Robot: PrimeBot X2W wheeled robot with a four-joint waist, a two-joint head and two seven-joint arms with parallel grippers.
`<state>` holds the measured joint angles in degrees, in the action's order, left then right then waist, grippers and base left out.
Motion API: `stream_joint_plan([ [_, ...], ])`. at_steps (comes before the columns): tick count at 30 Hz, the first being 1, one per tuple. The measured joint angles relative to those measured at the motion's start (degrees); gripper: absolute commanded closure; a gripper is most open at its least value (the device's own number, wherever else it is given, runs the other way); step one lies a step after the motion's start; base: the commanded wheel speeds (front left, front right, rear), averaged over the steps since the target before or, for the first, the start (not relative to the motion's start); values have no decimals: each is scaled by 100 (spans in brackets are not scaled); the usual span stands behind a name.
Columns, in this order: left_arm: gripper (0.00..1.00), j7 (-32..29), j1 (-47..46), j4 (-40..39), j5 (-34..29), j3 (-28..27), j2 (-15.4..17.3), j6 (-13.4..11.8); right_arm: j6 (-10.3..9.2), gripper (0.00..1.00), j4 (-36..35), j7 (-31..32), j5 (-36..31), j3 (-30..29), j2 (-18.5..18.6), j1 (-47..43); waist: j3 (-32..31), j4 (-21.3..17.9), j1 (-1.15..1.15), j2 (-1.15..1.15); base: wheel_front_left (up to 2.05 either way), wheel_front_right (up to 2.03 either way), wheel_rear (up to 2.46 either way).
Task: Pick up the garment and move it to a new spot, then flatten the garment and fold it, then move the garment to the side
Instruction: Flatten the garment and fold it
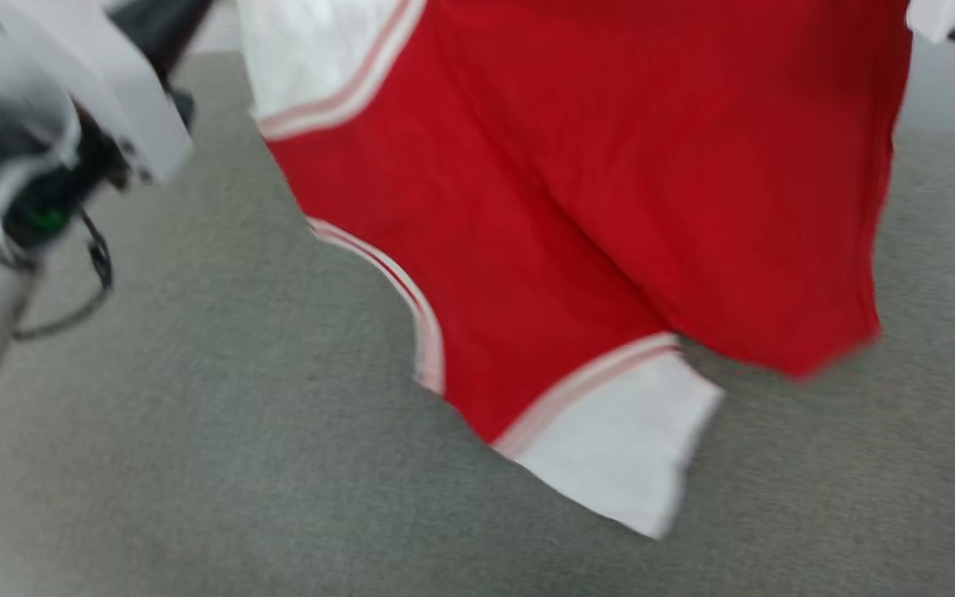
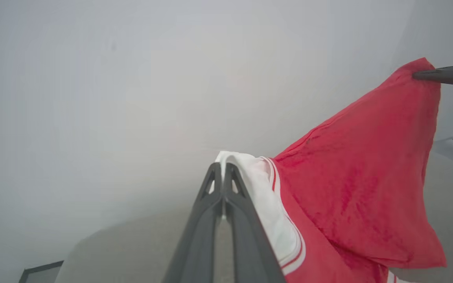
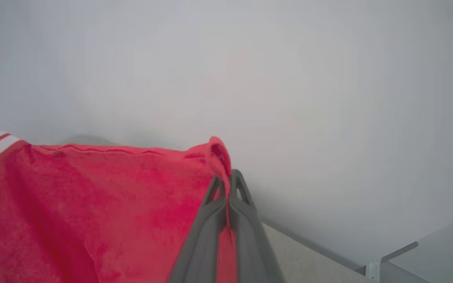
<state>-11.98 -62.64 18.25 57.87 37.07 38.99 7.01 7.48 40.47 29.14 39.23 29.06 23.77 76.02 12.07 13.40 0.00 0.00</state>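
The garment (image 1: 577, 182), a red shirt with white sleeves and striped trim, hangs in the air above the grey surface, spread between both arms. In the left wrist view my left gripper (image 2: 222, 167) is shut on a white sleeve edge of the garment (image 2: 352, 188). The dark fingers (image 2: 446, 74) of the other arm pinch a red corner at the upper right there. My right gripper (image 3: 226, 177) is shut on a red hem corner of the garment (image 3: 92, 204). In the head view a white sleeve (image 1: 627, 439) dangles lowest, and the pale left arm (image 1: 46, 149) stands at the upper left.
A grey cloth-covered table top (image 1: 196, 464) lies under the hanging shirt. A pale wall (image 3: 289, 78) rises behind it. A metal frame piece (image 3: 391, 255) shows beyond the table's far edge in the right wrist view.
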Motion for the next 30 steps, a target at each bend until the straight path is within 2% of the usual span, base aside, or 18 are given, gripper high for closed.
stream_joint_plan([
  [7,100,-237,-1237,791,-120,120,-88,31,0,100,308,-478,-315,-34,-267,464,-232,-411,0,0,0,0,0],
  [12,100,-168,-1955,1226,-143,287,-178,34,0,100,582,-861,-475,-103,-397,723,-375,-666,0,0,0,0,0],
  [19,100,81,-2838,1696,-198,583,-171,37,0,100,840,-1090,-543,-140,-560,1050,-440,-977,0,0,0,0,0],
  [30,100,549,-3854,2073,-62,970,-83,37,0,100,802,-1155,-499,-160,-466,1600,156,-1141,0,0,0,0,0],
])
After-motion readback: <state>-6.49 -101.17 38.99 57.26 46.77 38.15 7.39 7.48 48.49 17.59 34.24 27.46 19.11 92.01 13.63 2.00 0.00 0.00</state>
